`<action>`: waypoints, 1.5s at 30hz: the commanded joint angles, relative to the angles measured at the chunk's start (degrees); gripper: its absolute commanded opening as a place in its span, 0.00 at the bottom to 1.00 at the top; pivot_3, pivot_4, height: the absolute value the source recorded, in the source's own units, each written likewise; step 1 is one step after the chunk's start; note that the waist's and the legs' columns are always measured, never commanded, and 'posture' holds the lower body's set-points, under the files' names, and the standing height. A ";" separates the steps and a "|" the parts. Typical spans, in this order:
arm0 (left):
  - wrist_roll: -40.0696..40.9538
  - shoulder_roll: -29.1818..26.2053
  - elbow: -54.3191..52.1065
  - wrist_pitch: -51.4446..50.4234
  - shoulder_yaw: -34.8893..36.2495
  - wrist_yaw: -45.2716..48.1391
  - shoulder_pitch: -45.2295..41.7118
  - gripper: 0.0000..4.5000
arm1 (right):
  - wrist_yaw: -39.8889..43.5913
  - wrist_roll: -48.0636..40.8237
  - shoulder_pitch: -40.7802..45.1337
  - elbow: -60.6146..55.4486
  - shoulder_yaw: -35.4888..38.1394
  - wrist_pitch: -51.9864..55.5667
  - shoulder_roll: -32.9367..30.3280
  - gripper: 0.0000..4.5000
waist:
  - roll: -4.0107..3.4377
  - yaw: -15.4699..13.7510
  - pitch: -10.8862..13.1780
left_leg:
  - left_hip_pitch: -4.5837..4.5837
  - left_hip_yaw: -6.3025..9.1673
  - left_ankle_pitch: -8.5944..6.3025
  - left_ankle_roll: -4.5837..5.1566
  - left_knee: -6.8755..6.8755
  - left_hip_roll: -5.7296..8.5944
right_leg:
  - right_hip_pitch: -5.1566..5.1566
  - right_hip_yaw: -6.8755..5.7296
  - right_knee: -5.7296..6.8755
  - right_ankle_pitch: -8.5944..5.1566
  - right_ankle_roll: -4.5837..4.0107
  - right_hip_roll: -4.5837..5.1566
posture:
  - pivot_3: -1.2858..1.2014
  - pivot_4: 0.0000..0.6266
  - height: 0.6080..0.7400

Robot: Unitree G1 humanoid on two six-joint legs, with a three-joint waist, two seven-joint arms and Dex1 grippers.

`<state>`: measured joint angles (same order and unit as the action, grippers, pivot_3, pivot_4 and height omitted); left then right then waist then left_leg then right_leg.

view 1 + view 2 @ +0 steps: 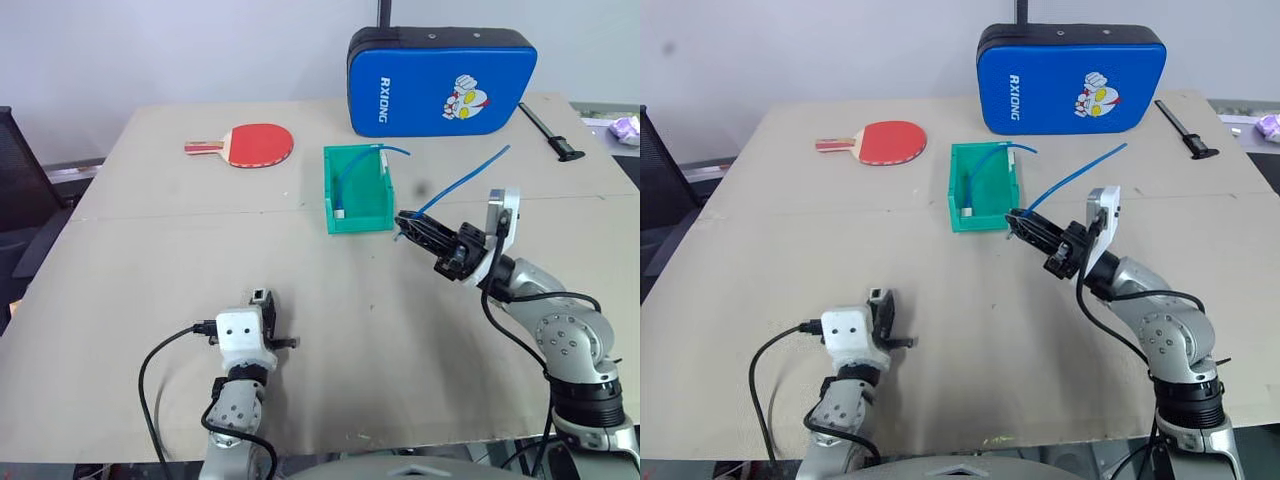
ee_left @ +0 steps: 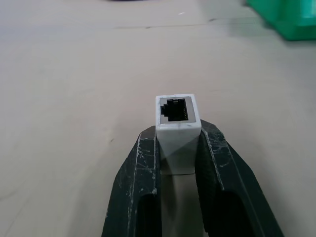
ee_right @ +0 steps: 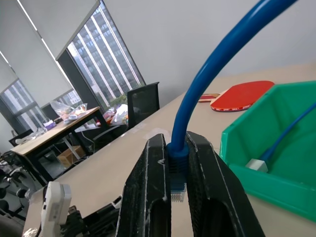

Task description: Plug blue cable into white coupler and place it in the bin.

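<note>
Here, white coupler [image 2: 177, 118] pinched in left claw [image 2: 178, 148], blue cable [image 3: 217, 74] in right claw [image 3: 178, 163]

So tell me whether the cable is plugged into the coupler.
Not plugged: the white coupler sits in the left pincer, the blue cable in the right pincer.

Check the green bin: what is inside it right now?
The bin holds a blue cable plugged into a white coupler; its free end pokes over the back rim. The near wall hides part of the floor.

A red-faced wooden table-tennis paddle [image 1: 255, 145] lies near a big blue padded case [image 1: 441, 81] on the beige table [image 1: 150, 260].
</note>
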<state>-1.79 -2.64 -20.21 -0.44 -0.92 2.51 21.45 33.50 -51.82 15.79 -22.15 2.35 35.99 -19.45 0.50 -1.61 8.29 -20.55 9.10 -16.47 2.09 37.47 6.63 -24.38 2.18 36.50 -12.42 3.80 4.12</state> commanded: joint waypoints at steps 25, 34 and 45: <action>-1.67 -2.84 0.16 -9.22 -9.15 7.72 -30.42 0.07 | -5.24 41.76 16.86 13.38 -19.18 -26.57 10.78 0.00 | 0.19 1.46 -0.07 | -0.21 -0.03 0.41 -0.67 -0.10 -0.20 | -0.39 -0.61 0.04 0.36 -0.34 -0.10 | 0.52 0.24 1.00; -2.19 -2.69 0.64 -9.21 -9.15 6.82 -30.59 0.07 | -2.72 42.70 14.50 12.33 -20.28 -25.41 10.12 0.00 | 0.19 1.58 -0.07 | -0.21 -0.04 0.41 -0.67 -0.09 -0.20 | -0.39 -0.60 0.04 0.37 -0.36 -0.09 | 0.52 0.24 1.00; -2.30 -2.32 0.56 -9.28 -10.12 7.04 -29.97 0.07 | -2.99 45.73 13.86 15.64 -21.24 -25.12 11.50 0.00 | 0.19 1.94 -0.07 | -0.19 -0.07 0.41 -0.67 -0.08 -0.21 | -0.39 -0.57 0.07 0.37 -0.37 -0.09 | 0.52 0.24 1.00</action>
<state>-3.79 -5.23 -17.00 -11.02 -10.56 9.51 -7.97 30.63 -6.76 29.53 -6.56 -18.80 10.87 -8.31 0.70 0.33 8.22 -20.75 9.03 -16.06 1.41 37.38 6.42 -24.77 1.61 36.57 -12.05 3.43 4.03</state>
